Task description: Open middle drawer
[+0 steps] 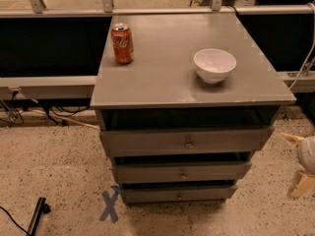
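The grey cabinet has three drawers stacked at its front. The middle drawer (pixel 216 171) has a wide flat grey front with a small round knob (pixel 183 174) at its centre. It sits pushed in, between the top drawer (pixel 147 142) and the lowest drawer (pixel 147 194). My gripper (pixel 296 161) is at the right edge of the view, to the right of the cabinet at about the middle drawer's height. It is apart from the cabinet. Its two pale fingers (pixel 300 183) are spread and hold nothing.
On the cabinet top (pixel 162 73) stand a red soda can (pixel 122 44) at the back left and a white bowl (pixel 214 65) at the right. A blue tape X (pixel 110 205) marks the speckled floor at the front left. A black cable end (pixel 37 214) lies further left.
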Robot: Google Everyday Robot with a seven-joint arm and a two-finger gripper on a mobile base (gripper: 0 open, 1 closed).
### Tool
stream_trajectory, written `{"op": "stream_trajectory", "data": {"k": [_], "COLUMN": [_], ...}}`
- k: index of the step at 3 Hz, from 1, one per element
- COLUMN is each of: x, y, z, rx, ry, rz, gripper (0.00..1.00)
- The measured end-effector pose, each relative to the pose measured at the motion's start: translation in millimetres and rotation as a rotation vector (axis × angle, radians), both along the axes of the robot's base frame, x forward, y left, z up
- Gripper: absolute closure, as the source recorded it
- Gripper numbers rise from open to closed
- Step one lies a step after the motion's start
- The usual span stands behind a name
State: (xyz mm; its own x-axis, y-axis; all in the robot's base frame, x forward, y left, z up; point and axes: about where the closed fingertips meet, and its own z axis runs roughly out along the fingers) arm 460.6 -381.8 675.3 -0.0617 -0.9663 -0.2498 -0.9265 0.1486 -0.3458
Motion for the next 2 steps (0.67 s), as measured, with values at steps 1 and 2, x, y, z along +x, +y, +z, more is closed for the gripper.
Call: {"op": "stream_trajectory", "data": {"k": [1,2], "x": [0.6,0.5], "y": [-31.4,-33.6], "z": [-36.1,-40.7], "rx": [-0.067,-0.087], "ry": [0.092,0.09], "rz": [0.184,0.277], "gripper": [0.0,0.0]}}
